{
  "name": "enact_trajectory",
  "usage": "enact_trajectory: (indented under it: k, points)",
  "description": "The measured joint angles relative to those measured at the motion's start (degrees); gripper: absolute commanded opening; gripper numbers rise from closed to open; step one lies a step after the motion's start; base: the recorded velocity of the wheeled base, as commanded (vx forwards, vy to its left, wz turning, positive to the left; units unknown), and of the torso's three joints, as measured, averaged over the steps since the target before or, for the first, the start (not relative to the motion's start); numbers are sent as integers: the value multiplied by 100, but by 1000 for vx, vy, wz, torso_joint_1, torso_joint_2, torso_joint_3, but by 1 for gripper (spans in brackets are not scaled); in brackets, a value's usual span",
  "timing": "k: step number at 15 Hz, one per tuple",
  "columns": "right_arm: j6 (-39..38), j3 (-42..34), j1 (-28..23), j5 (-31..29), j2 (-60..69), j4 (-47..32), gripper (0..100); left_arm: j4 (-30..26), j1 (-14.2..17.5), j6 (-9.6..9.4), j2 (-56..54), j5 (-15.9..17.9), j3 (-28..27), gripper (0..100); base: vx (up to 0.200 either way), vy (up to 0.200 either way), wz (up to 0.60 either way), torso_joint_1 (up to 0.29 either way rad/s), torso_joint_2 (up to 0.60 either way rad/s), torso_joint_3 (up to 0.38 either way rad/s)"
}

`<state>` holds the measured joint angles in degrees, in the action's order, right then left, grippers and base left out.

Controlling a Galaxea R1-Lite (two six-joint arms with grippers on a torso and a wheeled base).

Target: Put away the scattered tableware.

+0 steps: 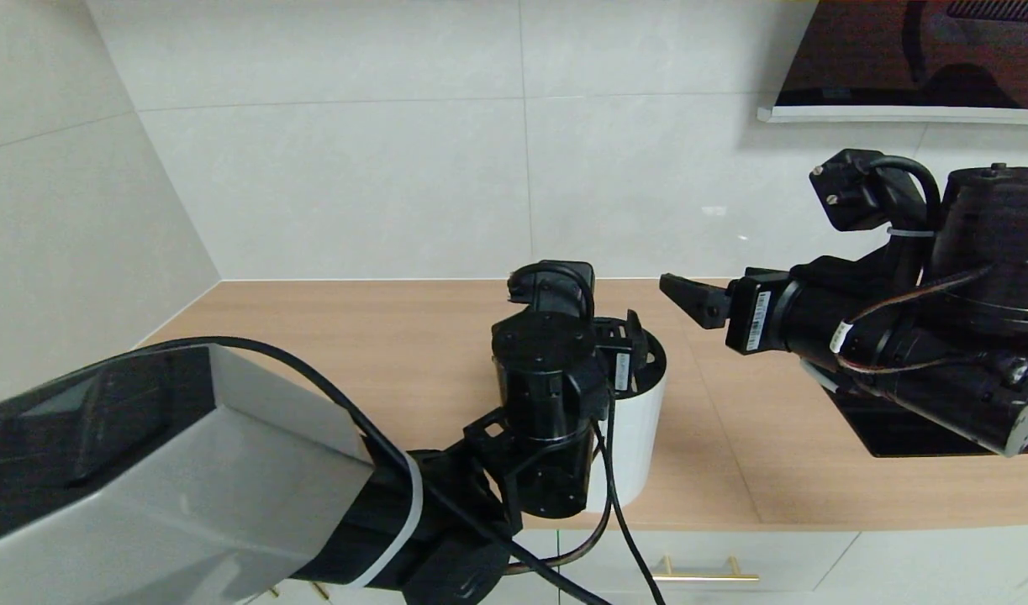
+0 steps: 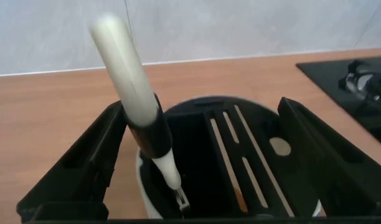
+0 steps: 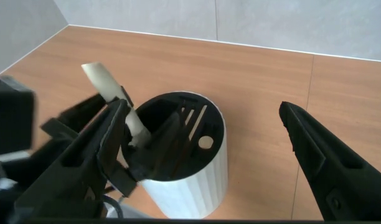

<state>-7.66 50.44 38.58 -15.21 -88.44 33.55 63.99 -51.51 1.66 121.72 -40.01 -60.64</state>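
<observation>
A white ribbed utensil holder (image 1: 635, 437) stands on the wooden counter (image 1: 354, 336) near its front edge. A utensil with a cream handle (image 2: 125, 68) and a black band stands tilted inside it, tip down in the dark interior. My left gripper (image 1: 627, 336) hangs directly over the holder's mouth (image 2: 209, 102), open, its fingers wide apart on either side of the rim. The handle (image 3: 106, 81) leans close to one left finger; I cannot tell whether they touch. My right gripper (image 1: 690, 298) hovers open just right of the holder (image 3: 190, 180), above the counter.
A black cooktop (image 1: 900, 428) lies on the counter to the right, under my right arm. A tiled wall runs behind and along the left side. A dark range hood (image 1: 917, 59) hangs at the upper right. Drawers with a gold handle (image 1: 703, 576) sit below the counter edge.
</observation>
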Motion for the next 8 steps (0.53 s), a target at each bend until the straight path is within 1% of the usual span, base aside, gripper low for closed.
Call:
enact_trajectory:
  k: [2, 5, 7, 8]
  points:
    - [0, 2, -2, -5, 5, 0, 100, 28, 0, -7, -350, 211, 238, 100, 0, 0, 0, 0, 0, 0]
    - [-2, 10, -55, -20, 52, 4, 100, 15, 7, -10, -1145, 756, 859, 100, 0, 0, 0, 0, 0, 0]
    - [-2, 13, -171, -17, 162, 4, 100, 2, 115, -40, -1765, 1125, 1271, 100, 0, 0, 0, 0, 0, 0]
    - [-2, -4, -267, -11, 280, 4, 100, -13, 261, -65, -2146, 1379, 1504, 100, 0, 0, 0, 0, 0, 0]
